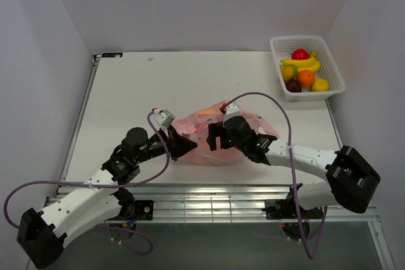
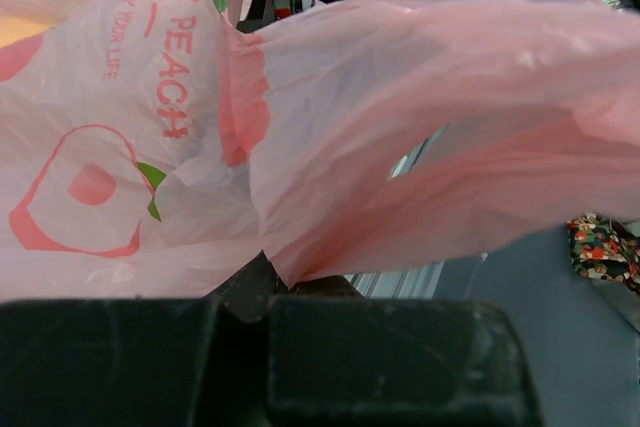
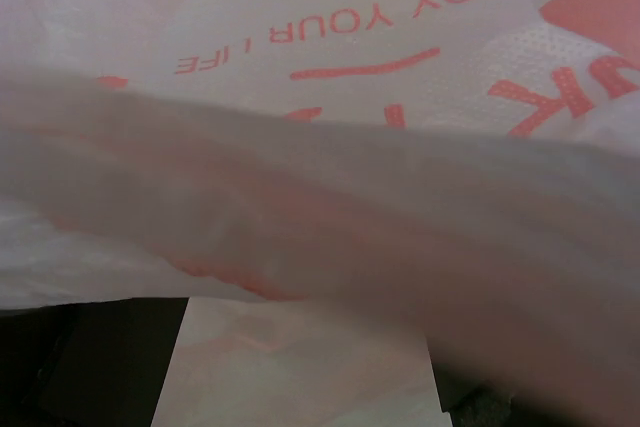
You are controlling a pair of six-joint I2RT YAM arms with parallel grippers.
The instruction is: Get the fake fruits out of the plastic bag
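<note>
The pink plastic bag (image 1: 218,132) lies crumpled at the table's near middle, between both grippers. A yellow-orange fruit (image 1: 207,112) shows faintly through its far side, and as a blur in the left wrist view (image 2: 22,33). My left gripper (image 1: 188,147) is shut on a fold of the bag's left edge (image 2: 262,272). My right gripper (image 1: 213,136) is pressed against the bag from the right, with its jaws apart and bag film (image 3: 320,197) draped over them. Other fruits lie in the white basket (image 1: 333,61): red (image 1: 300,54), orange (image 1: 306,78), yellow (image 1: 320,85), dark purple (image 1: 293,85) and yellow-green (image 1: 288,72).
The basket stands at the far right corner against the right wall and also holds a banana bunch (image 1: 305,62). White walls close in the table on the left, back and right. Purple cables loop over both arms. The metal rail (image 1: 215,197) runs along the near edge.
</note>
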